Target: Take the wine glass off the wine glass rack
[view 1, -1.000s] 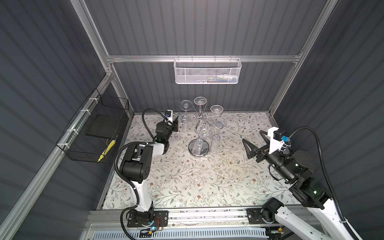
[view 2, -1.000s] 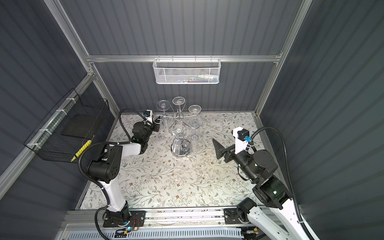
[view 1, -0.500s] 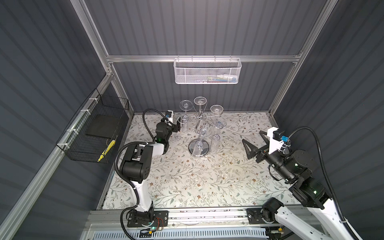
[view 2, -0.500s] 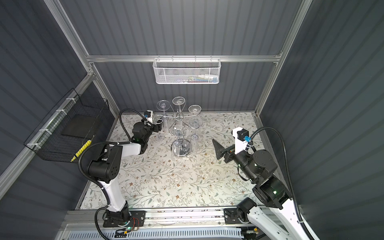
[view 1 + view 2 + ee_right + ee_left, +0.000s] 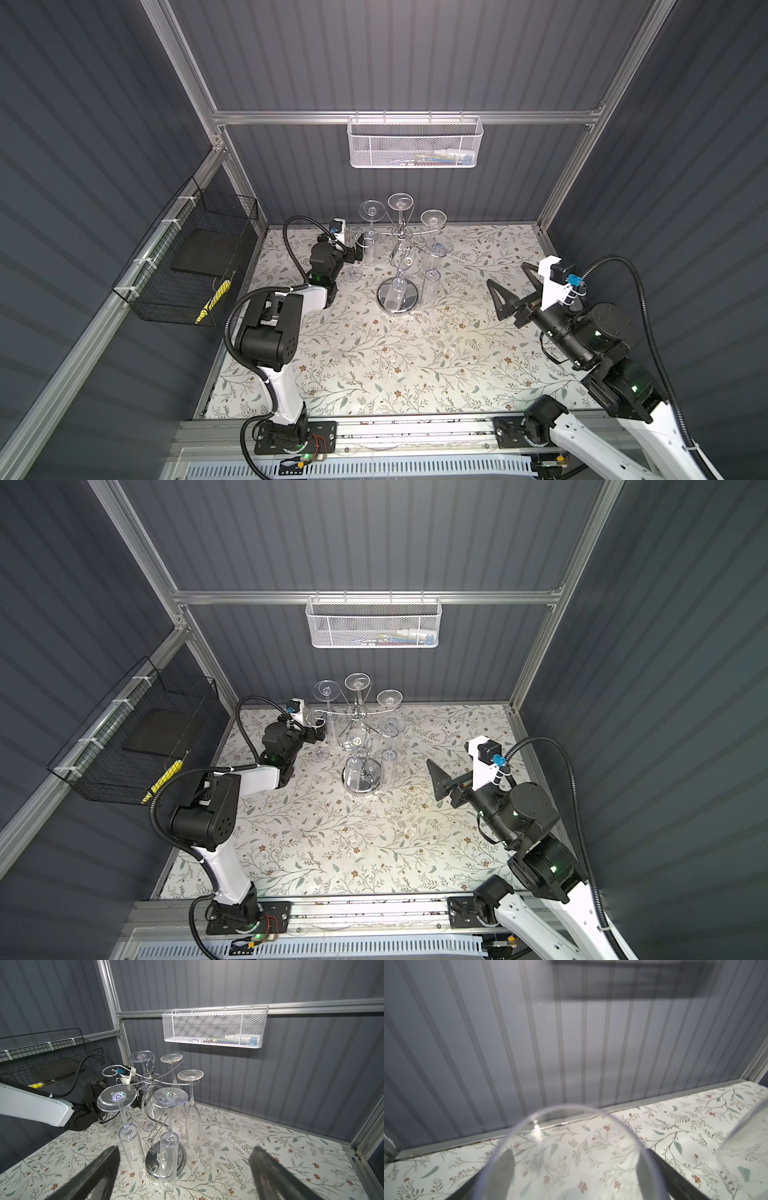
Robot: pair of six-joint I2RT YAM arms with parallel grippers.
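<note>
Tally from the room.

- Shiny chrome wire rack with round mirrored base [image 5: 165, 1160]: one. Its spiral-tipped arms: six.
- Clear stemmed wine glasses: six in all.
  - Five hang bowl-down on the rack [image 5: 142, 1056] [image 5: 171, 1057] [image 5: 190, 1074] [image 5: 117, 1098] [image 5: 170, 1096].
  - One stands upright on the floral-print worktop [image 5: 374, 365], foot down [image 5: 353, 275].
- Baskets: two. One is white mesh, oblong [image 5: 214, 1028]. One is black wire [image 5: 187, 266].
- Black-and-white robot arms: two, left [image 5: 307, 297] and right [image 5: 590, 336].
- Dark fingers [image 5: 104, 1167]: two per arm, four together.
</note>
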